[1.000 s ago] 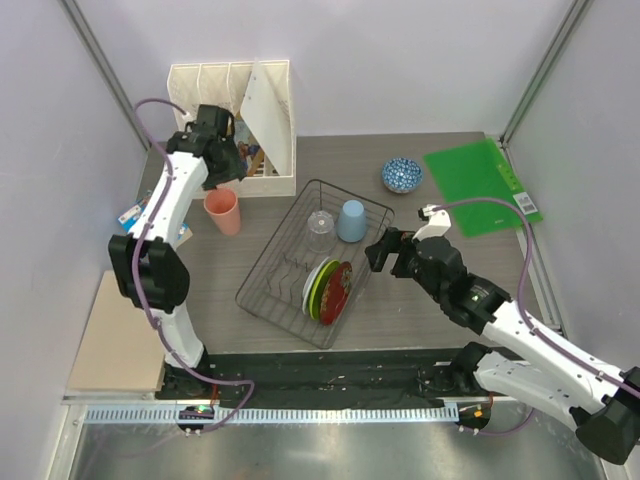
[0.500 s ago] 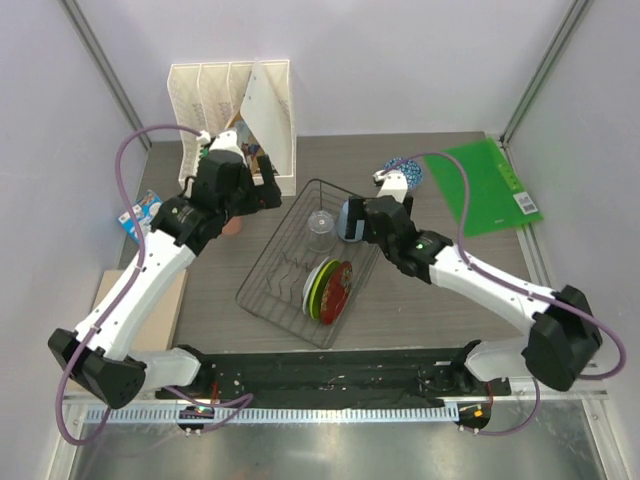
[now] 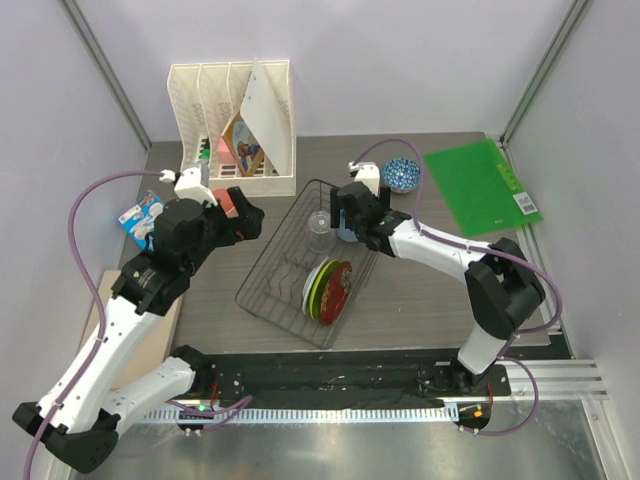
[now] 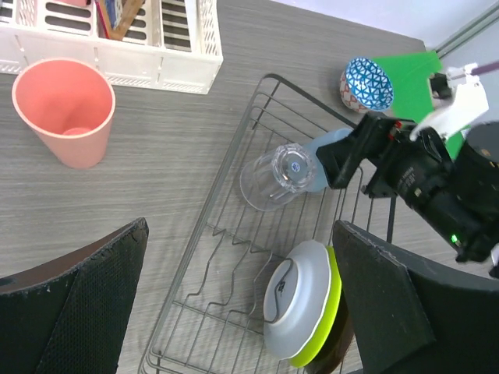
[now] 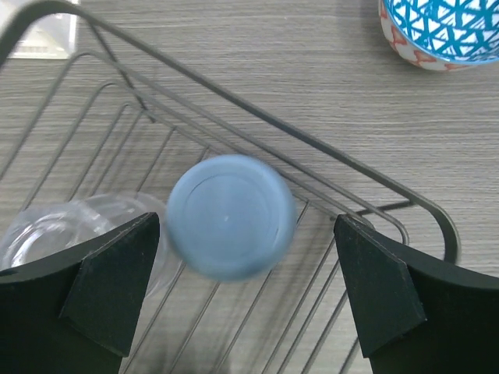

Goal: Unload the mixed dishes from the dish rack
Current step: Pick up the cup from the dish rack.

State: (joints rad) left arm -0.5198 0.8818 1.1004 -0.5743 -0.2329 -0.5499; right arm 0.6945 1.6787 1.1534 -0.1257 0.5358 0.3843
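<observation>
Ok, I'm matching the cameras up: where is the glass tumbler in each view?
Top external: tumbler at the far end of the rack, upper middle of the picture.
Left wrist: near the picture's centre, inside the rack.
Right wrist: lower left, partly behind a finger, beside the blue cup.
Shared landmark: the bowl on the table beyond the rack.

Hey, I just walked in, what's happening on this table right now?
Two robot arms are emptying a black wire dish rack. The right gripper hovers, jaws open, over an upside-down blue cup in the rack, not gripping it. The left gripper, also open and empty, hangs over the table beside the rack. A pink cup and a blue patterned bowl already stand on the table. A glass tumbler and upright plates are in the rack.
</observation>
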